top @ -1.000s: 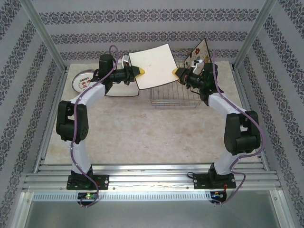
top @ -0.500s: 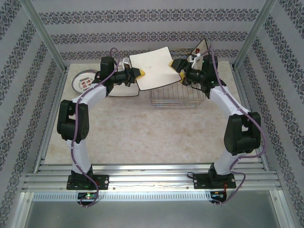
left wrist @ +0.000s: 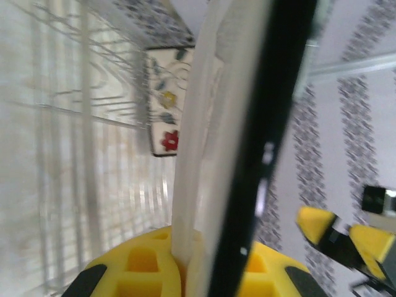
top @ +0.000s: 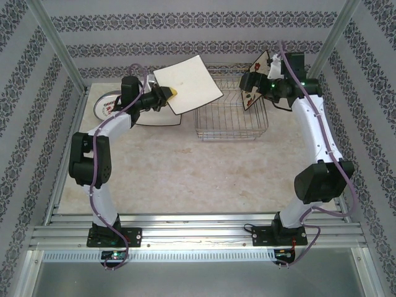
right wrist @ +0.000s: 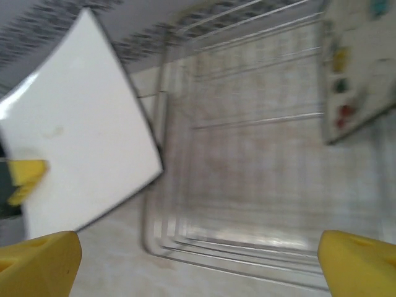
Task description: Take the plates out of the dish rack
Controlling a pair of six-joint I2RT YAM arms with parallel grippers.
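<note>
Patterned walls enclose a pale table (top: 185, 167). The left gripper (top: 167, 94) pinches a square plate (top: 187, 83) by its edge at upper centre, beside the dish rack (top: 229, 120). The right gripper (right wrist: 198, 260) gapes wide near a flowered plate (right wrist: 356, 62) leaning in the rack; next it should probably close on that one.

The silver wire dish rack (top: 230, 117) is open in the middle. A square flowered plate (top: 261, 62) blocks its right end, a pale square plate (top: 187, 83) its left edge.
</note>
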